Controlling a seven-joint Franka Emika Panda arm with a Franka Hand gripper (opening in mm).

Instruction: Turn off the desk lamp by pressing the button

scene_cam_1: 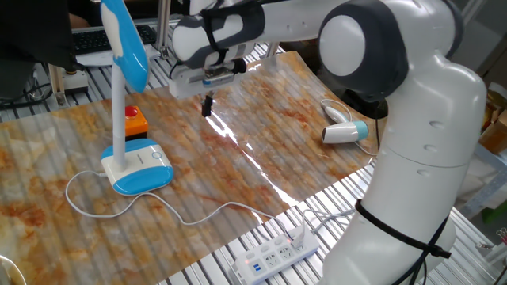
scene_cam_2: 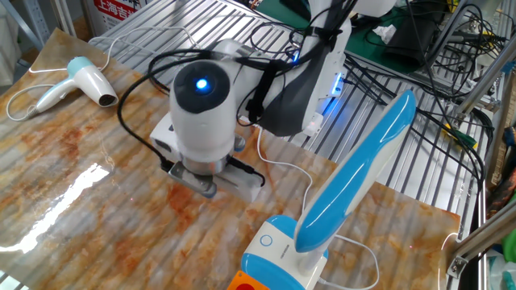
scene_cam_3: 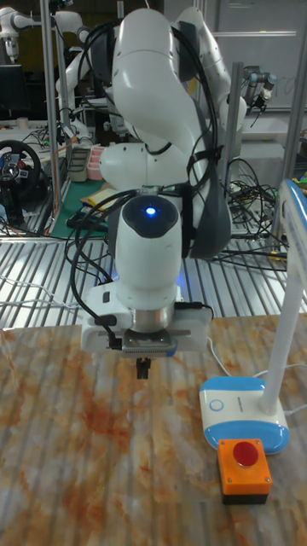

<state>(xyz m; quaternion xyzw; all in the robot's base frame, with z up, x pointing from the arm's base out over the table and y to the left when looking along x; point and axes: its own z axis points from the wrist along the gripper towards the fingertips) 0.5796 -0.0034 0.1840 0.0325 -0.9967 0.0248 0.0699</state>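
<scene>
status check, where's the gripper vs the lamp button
Gripper above the mat, short of the desk lamp, fingertips together. Button on the lamp's base untouched. Red button box sits beside the base; nothing between gripper and button.

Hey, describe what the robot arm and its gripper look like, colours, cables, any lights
The arm is glossy white with rounded segments and dark grey joint bands. Black cables loop along its outside and around the wrist. A round blue light glows on the wrist. The gripper has a flat white body with a grey underside and short, dark, narrow fingers.
</scene>
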